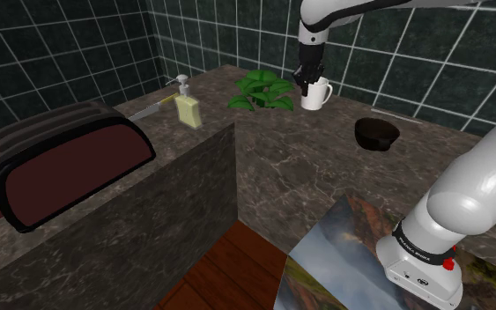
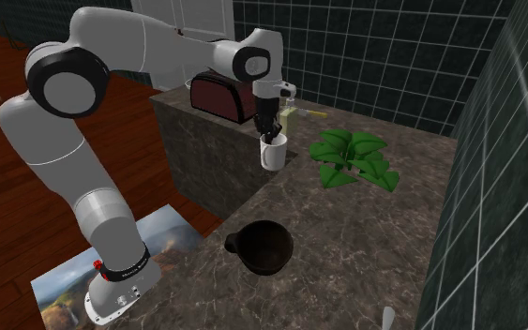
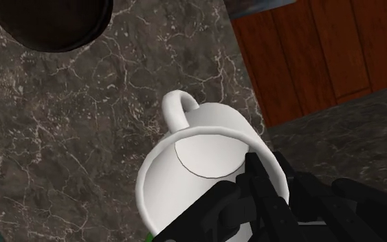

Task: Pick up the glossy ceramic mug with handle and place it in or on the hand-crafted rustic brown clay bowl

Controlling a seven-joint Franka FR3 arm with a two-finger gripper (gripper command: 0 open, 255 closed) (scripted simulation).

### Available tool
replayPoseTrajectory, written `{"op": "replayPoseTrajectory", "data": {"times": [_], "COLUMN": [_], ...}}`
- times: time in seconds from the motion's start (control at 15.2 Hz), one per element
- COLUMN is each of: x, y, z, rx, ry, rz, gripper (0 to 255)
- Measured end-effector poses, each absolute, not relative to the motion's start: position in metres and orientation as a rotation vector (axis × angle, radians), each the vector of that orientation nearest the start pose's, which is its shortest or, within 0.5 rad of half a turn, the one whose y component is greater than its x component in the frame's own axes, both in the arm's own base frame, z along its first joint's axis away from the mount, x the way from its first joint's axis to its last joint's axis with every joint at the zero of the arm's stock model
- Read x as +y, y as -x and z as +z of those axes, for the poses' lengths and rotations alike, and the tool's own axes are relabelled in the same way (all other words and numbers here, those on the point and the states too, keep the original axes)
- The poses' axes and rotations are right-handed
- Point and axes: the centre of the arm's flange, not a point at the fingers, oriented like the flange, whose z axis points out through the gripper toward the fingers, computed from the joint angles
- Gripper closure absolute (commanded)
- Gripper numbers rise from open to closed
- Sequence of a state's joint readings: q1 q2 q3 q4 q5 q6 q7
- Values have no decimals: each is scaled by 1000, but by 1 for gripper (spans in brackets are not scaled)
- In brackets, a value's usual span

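A glossy white mug (image 1: 318, 93) with a handle is in the air, well above the dark marble counter (image 1: 307, 158). My black gripper (image 1: 304, 84) comes down from above and is shut on the mug's rim. In the wrist view one finger (image 3: 255, 177) reaches inside the mug (image 3: 205, 148), whose handle points away from the gripper (image 3: 262, 173). The dark brown bowl (image 1: 377, 134) stands empty on the counter, a short way to the mug's right in the shoulder view. In the second exterior view the bowl (image 2: 264, 247) is nearer the camera than the mug (image 2: 273, 154) and gripper (image 2: 269, 137).
A green leafy plant (image 1: 262, 91) lies close beside the mug. A soap dispenser (image 1: 186, 106) and a dark red toaster (image 1: 61, 163) stand further left on the counter. Dark tiled walls (image 1: 78, 53) close the back. Wooden floor (image 1: 228, 273) lies below the counter's edge.
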State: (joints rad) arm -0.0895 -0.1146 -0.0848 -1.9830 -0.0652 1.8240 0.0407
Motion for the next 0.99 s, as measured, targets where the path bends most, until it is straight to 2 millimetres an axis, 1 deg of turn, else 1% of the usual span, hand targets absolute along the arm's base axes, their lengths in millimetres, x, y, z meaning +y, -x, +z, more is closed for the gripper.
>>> {"op": "replayPoseTrajectory", "data": {"times": [0.13, 0.26, 0.46, 0.59, 0.99], "x": [-101, -112, -129, -142, -192], "y": [-507, -489, -458, -431, -370], "z": [518, 521, 526, 529, 532], "rx": [313, 314, 315, 314, 315], "ry": [3176, 3176, 3176, 3175, 3175], "rz": [77, 77, 77, 77, 77], "gripper": [255, 255, 255, 255, 255]}}
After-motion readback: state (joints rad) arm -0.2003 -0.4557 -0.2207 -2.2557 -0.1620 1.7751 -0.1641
